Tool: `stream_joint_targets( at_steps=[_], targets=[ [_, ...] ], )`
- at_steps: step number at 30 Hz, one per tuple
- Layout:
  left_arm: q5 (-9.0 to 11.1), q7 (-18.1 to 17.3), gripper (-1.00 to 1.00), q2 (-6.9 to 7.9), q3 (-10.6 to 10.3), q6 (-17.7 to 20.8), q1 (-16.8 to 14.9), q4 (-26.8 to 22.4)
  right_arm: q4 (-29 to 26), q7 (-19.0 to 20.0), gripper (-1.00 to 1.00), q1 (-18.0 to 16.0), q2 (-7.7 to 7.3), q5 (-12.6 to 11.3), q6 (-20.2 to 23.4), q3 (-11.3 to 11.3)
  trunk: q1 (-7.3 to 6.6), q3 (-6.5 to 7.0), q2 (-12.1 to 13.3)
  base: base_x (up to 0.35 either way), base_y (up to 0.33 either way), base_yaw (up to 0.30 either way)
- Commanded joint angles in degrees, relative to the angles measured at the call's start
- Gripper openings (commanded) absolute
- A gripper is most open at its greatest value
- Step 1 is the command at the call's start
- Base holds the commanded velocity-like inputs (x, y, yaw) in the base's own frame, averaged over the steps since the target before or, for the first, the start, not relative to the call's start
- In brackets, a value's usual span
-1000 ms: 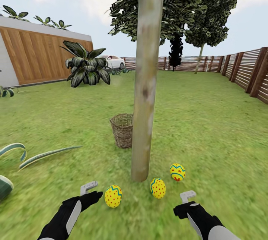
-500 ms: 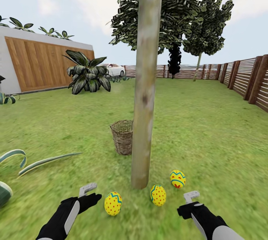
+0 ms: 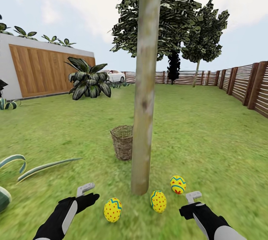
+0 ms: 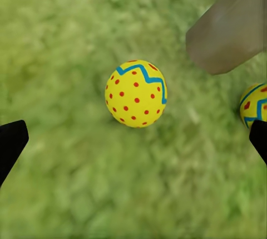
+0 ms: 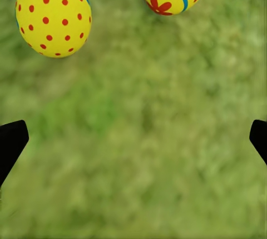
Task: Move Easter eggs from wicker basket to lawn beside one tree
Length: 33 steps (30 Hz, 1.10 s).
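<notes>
- All three Easter eggs (image 3: 112, 210) (image 3: 158, 201) (image 3: 178, 184) are lying on the lawn (image 3: 208, 135) at the foot of the tree (image 3: 143, 120).
- The wicker basket (image 3: 122, 142) is standing behind the trunk; its inside is hardly showing, so emptiness is a judgement.
- Both the left end effector (image 3: 88, 192) and the right end effector (image 3: 195, 199) are hanging spread apart, gripping nothing; the task is looking unfinished.

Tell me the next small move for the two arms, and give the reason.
Probably reach for an egg. All three yellow patterned Easter eggs lie on the green lawn at the foot of the pale grey-green tree trunk. The left gripper and right gripper are open and empty. The brown wicker basket's inside isn't visible from here.
</notes>
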Motion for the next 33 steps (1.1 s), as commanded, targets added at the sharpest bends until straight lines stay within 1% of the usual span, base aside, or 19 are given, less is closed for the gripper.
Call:
stream_joint_targets(
  at_steps=[1,13,18,28,33],
  targets=[
    [0.19,-0.19,1.00,-0.05,0.27,0.37,-0.02,-0.07,-0.14,0.29,1.00,-0.01,0.04,0.58,0.32,-0.49,-0.04,0.07,-0.01,0.000,0.000,0.000],
    [0.19,-0.12,1.00,-0.20,0.18,0.37,-0.02,0.10,-0.13,0.21,1.00,-0.01,0.04,0.63,0.59,-0.52,-0.35,1.59,0.15,0.000,0.000,0.000],
    [0.11,-0.12,1.00,-0.38,0.12,0.37,-0.02,0.18,-0.15,0.20,1.00,-0.01,0.04,0.59,1.41,-0.52,-0.48,2.22,0.22,0.000,0.000,0.000],
    [0.19,-0.12,1.00,-0.27,0.17,0.32,-0.02,0.13,-0.17,0.20,1.00,-0.01,-0.05,0.56,1.56,-0.60,-0.73,3.56,0.35,0.000,0.000,0.000],
    [0.16,-0.07,1.00,-0.32,0.13,0.29,-0.02,0.17,-0.17,0.20,1.00,-0.01,-0.05,0.59,1.64,-0.57,-1.83,3.99,2.35,0.000,0.000,0.000]
  ],
)
